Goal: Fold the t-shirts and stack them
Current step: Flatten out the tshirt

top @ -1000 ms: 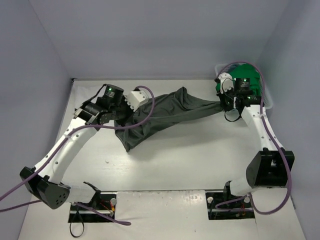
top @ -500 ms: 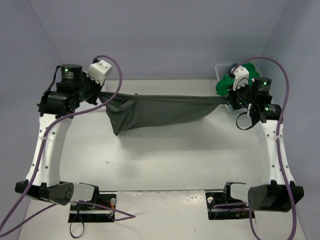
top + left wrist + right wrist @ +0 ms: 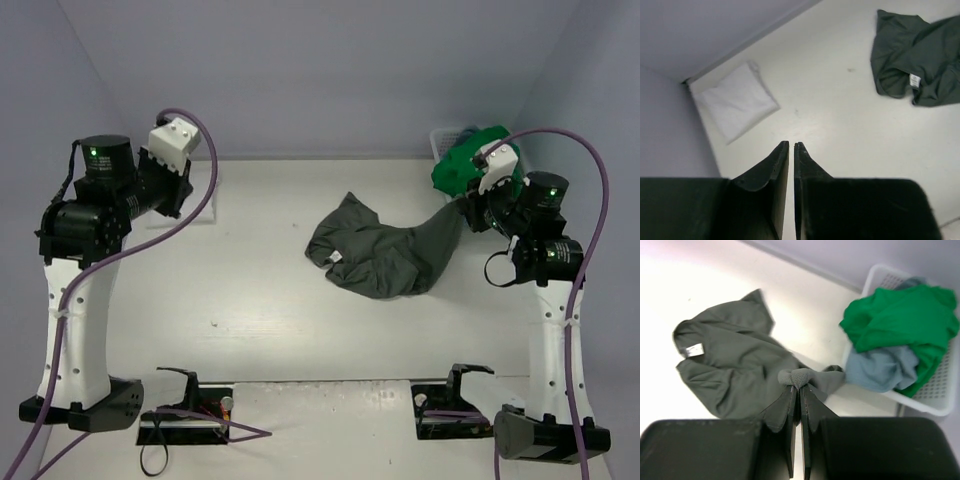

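On the table (image 3: 250, 300), right claw (image 3: 799, 385) pinching crumpled olive shirt (image 3: 735, 365), left claw (image 3: 791, 146) closed, empty.

White matte surface (image 3: 270, 300), lightly scuffed, fills a three-sided enclosure. Back wall (image 3: 320, 70), left wall (image 3: 40, 70) and right wall (image 3: 600, 60) are plain pale lavender-grey. Grey seam (image 3: 300, 158) where back wall meets surface. Lighting even, diffuse; shadows soft. One small dark speck (image 3: 212, 322) noted on surface.

table (image 3: 250, 300) white | olive-grey t-shirt (image 3: 385, 255) crumpled | white t-shirt (image 3: 735, 102) folded | basket (image 3: 940, 390)
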Motion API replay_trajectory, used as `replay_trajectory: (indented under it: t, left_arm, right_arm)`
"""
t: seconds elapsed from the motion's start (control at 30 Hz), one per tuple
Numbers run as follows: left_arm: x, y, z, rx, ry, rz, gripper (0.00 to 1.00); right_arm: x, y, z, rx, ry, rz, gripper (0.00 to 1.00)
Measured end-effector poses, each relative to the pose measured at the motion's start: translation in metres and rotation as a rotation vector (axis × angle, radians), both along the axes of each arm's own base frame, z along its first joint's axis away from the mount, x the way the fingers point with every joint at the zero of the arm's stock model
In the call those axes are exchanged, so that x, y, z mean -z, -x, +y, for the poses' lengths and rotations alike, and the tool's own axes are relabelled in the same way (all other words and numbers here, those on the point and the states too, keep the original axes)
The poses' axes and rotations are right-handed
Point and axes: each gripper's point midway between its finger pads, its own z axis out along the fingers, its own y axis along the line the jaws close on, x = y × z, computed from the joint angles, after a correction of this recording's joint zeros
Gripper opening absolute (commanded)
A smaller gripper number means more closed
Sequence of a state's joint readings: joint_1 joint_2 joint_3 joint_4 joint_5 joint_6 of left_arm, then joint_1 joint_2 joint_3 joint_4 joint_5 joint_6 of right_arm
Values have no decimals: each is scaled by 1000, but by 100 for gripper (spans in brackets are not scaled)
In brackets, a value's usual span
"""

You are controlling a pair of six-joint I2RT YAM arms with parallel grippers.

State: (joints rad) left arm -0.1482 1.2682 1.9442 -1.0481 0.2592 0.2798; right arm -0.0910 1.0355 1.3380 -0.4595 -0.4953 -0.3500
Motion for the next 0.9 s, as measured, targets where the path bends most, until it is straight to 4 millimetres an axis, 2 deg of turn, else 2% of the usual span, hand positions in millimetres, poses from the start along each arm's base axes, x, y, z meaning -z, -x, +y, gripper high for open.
replay_trajectory:
  t: [0.13,0.2,0.23,0.3,0.4,0.47,0.67,0.77,0.9]
  left_arm:
    - [42,18,-26,117,78,116,30]
    - [69,23,-44,180,105,187,32]
    - [83,23,-54,211,106,217,39]
    - [110,24,-79,289,85,265,45]
    - [147,37,-128,440,28,331,49]
    - [158,40,-159,524,6,348,51]
    - [180,29,-230,630,-47,317,52]
    - [190,28,-270,685,-66,281,54]
    - [220,41,-315,750,-117,269,55]
  right_arm:
    - [36,3,3,-13,-16,92,0]
    - [52,3,3,-14,-21,138,0]
    - [57,2,3,-14,-22,156,0]
    - [62,0,3,-14,-23,172,0]
    - [67,-4,2,-11,-19,185,0]
    - [71,-7,1,-8,-18,197,0]
    - [86,-23,-12,55,8,246,0]
    - [79,-29,-22,106,26,232,0]
    - [66,-33,-29,147,40,198,0]
